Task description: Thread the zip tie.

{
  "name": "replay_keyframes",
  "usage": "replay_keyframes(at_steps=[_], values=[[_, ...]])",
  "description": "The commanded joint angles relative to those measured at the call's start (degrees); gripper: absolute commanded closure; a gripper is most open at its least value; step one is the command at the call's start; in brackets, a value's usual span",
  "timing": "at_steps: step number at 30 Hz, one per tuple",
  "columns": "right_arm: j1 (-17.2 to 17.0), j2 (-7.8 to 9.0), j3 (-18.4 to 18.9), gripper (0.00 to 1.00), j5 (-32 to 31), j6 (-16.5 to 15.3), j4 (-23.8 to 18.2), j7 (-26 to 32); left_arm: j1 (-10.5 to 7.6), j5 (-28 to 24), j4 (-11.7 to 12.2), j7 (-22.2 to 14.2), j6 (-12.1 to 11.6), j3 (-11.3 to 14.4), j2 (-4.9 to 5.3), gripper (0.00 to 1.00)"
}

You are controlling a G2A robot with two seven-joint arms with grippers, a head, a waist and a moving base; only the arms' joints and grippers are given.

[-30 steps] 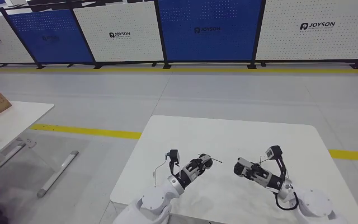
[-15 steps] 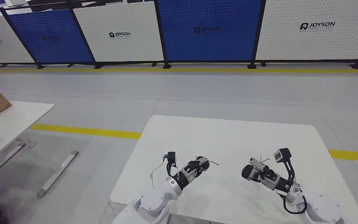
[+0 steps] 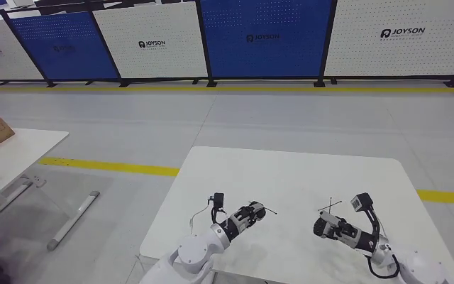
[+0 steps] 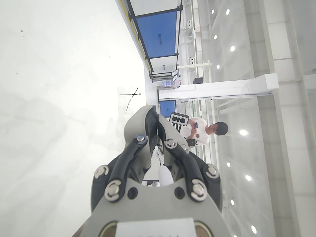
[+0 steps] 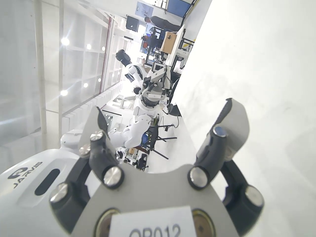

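Black zip tie lies crossed on the table at twelve o'clock from my wide-open right gripper, left gripper at nine o'clock pinched shut on a thin strand, so I'd take the tail near its tip and feed slowly.

Robotics lab or test hall. Bare grey floor with a yellow lane line, a row of blue and white pegboard partitions, white work table, high ceiling with spot lights, another white humanoid robot among cluttered benches, cardboard box on a desk.
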Motion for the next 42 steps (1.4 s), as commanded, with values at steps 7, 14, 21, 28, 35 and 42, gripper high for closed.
replay_keyframes(at_steps=[7, 14, 21, 28, 35, 42], values=[[0.0, -0.01, 0.0, 0.00, 0.0, 0.0, 0.0, 0.0, -1.34, -1.3, -0.3, 1.0, 0.5, 0.7, -0.34, 1.00], [0.0, -0.01, 0.0, 0.00, 0.0, 0.0, 0.0, 0.0, 2.00, -1.0, -12.1, 4.5, -4.4, -0.7, -0.22, 1.00], [0.0, -0.01, 0.0, 0.00, 0.0, 0.0, 0.0, 0.0, 5.57, -3.2, -19.9, 5.3, -7.0, -3.3, 0.06, 1.00], [0.0, -0.01, 0.0, 0.00, 0.0, 0.0, 0.0, 0.0, 5.89, -2.7, -20.2, 5.5, -6.9, -3.7, 0.13, 1.00], [0.0, -0.01, 0.0, 0.00, 0.0, 0.0, 0.0, 0.0, 5.49, -4.2, -21.0, 4.2, -8.4, -3.2, 0.00, 1.00], [0.0, -0.01, 0.0, 0.00, 0.0, 0.0, 0.0, 0.0, 8.04, -4.1, -23.3, 3.6, -12.4, -4.9, 0.22, 1.00]])
